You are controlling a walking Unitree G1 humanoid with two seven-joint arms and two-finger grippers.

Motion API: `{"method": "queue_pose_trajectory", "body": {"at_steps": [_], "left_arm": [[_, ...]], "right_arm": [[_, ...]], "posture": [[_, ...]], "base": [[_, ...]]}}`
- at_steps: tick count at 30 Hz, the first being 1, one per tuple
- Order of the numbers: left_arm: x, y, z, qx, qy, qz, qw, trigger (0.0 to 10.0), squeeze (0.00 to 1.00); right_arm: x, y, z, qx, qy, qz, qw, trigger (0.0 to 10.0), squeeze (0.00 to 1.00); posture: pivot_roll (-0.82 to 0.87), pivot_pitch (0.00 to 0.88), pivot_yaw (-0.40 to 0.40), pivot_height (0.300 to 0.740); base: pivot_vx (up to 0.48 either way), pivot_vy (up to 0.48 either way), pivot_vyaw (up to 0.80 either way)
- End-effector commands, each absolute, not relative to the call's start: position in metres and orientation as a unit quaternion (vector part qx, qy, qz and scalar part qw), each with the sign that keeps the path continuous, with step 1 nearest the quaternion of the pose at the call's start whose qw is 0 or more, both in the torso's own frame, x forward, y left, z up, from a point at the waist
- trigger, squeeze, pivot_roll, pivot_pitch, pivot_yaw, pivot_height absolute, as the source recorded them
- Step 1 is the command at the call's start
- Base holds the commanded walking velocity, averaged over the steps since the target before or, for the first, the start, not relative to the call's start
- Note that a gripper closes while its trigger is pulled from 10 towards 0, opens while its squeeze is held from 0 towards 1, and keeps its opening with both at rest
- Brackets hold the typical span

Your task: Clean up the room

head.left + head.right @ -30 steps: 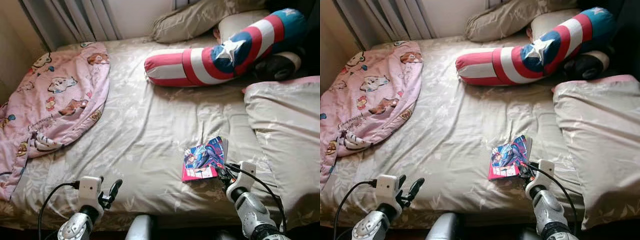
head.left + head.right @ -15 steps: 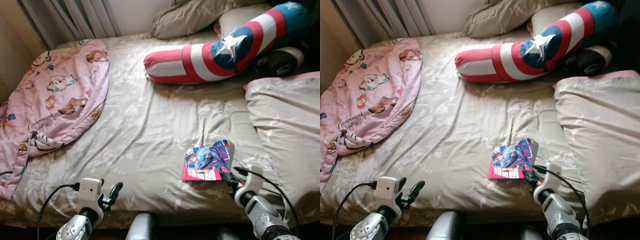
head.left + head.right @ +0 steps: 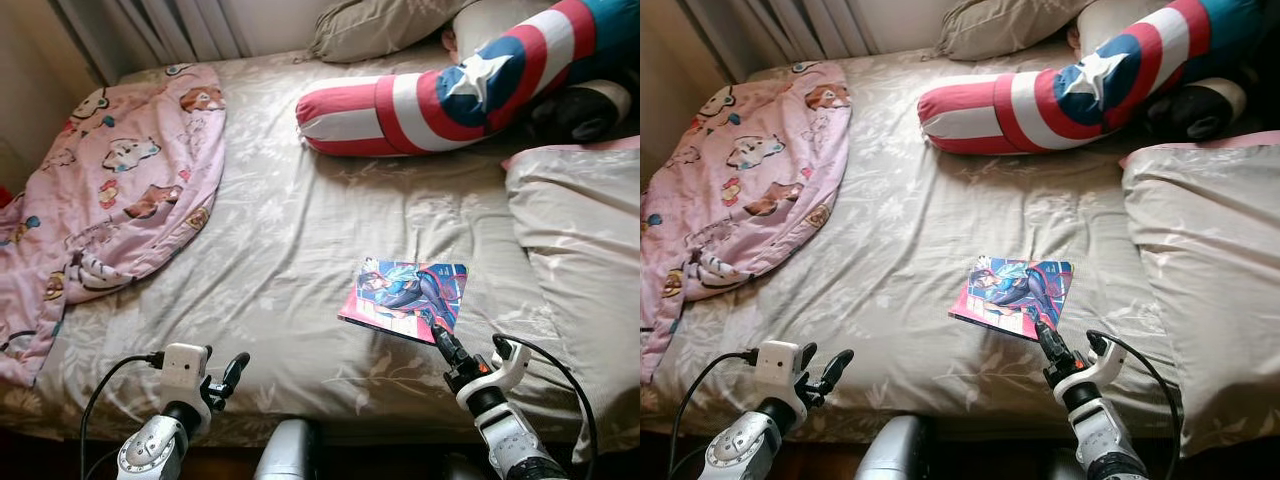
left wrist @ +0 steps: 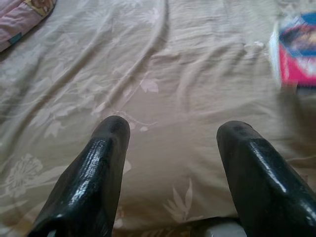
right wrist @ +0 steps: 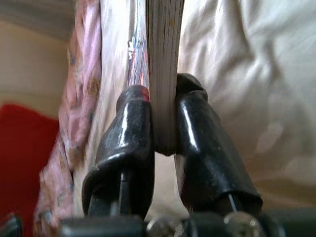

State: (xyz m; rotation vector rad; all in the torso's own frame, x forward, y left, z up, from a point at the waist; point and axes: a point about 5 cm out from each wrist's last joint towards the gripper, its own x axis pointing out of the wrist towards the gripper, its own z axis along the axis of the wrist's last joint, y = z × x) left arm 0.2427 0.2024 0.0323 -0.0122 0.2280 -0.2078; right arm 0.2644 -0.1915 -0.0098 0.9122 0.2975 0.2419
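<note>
A comic book (image 3: 408,297) with a blue and red superhero cover is held just above the beige bed sheet (image 3: 290,250), near the bed's front edge. My right gripper (image 3: 437,336) is shut on the comic book's near corner; in the right wrist view the comic book's page edge (image 5: 164,74) sits pinched between both black fingers (image 5: 129,143). My left gripper (image 3: 232,371) is open, low at the front left, over bare sheet; its fingers (image 4: 94,173) hold nothing.
A pink cartoon blanket (image 3: 110,190) is bunched at the bed's left. A red, white and blue star bolster (image 3: 440,95) lies across the back. Beige pillows sit at the right (image 3: 590,260) and far back (image 3: 385,25). Curtains (image 3: 150,25) hang behind.
The right gripper has turned with the comic book, which now lies flatter and tilted. The camera has shifted a little. The left gripper has stayed put.
</note>
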Motion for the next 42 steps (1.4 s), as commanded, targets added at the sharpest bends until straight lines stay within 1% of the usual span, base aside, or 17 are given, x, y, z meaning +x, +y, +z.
{"method": "queue_pose_trajectory", "body": {"at_steps": [1,3,8,11,14,17,21,24,26,29,35,42], "left_arm": [[0.240,0.211,0.028,0.002,0.133,-0.096,0.987,10.0,0.00],[0.240,0.212,0.028,0.003,0.133,-0.096,0.986,10.0,0.00],[0.237,0.208,0.023,-0.001,0.139,-0.099,0.985,10.0,0.00],[0.237,0.207,0.023,-0.001,0.139,-0.100,0.985,10.0,0.00],[0.237,0.208,0.023,-0.001,0.140,-0.098,0.985,10.0,0.00],[0.237,0.210,0.024,0.001,0.139,-0.096,0.986,10.0,0.00],[0.236,0.210,0.023,0.001,0.139,-0.095,0.986,10.0,0.00],[0.235,0.210,0.022,0.001,0.141,-0.096,0.985,10.0,0.00],[0.234,0.210,0.022,0.000,0.142,-0.095,0.985,10.0,0.00],[0.234,0.210,0.022,0.001,0.142,-0.095,0.985,10.0,0.00],[0.233,0.211,0.022,0.001,0.142,-0.094,0.985,10.0,0.00],[0.233,0.212,0.022,0.001,0.142,-0.093,0.985,10.0,0.00]], "right_arm": [[0.260,-0.185,-0.014,0.419,0.169,0.142,0.881,10.0,0.00],[0.257,-0.185,-0.016,0.410,0.182,0.153,0.881,10.0,0.00],[0.257,-0.195,-0.017,0.365,0.213,0.147,0.894,10.0,0.00],[0.257,-0.195,-0.017,0.357,0.218,0.149,0.896,10.0,0.00],[0.257,-0.194,-0.019,0.329,0.240,0.153,0.901,10.0,0.00],[0.255,-0.197,-0.024,0.291,0.268,0.133,0.909,10.0,0.00],[0.253,-0.199,-0.027,0.270,0.287,0.116,0.912,10.0,0.00],[0.254,-0.200,-0.027,0.267,0.286,0.110,0.914,10.0,0.00],[0.255,-0.206,-0.028,0.260,0.289,0.072,0.919,10.0,0.00],[0.256,-0.213,-0.027,0.253,0.285,0.040,0.924,10.0,0.00],[0.259,-0.223,-0.023,0.263,0.269,0.006,0.927,10.0,0.00],[0.256,-0.245,-0.020,0.257,0.263,-0.038,0.929,10.0,0.00]], "posture": [[0.21,0.152,0.154,0.645],[0.21,0.154,0.154,0.645],[0.20,0.157,0.155,0.645],[0.20,0.157,0.155,0.645],[0.20,0.159,0.154,0.645],[0.21,0.160,0.154,0.645],[0.21,0.162,0.154,0.645],[0.21,0.164,0.154,0.645],[0.21,0.166,0.154,0.645],[0.21,0.168,0.155,0.645],[0.21,0.170,0.155,0.645],[0.21,0.172,0.155,0.645]], "base": [[0.000,0.000,0.00],[0.000,0.000,0.00],[0.000,0.000,0.00],[0.000,0.000,0.00],[0.000,0.000,0.00],[0.000,0.000,0.00],[0.000,0.000,0.00],[0.000,0.000,0.00],[0.000,0.000,0.00],[0.000,0.000,0.00],[0.000,0.000,0.00],[0.000,0.000,0.00]]}}
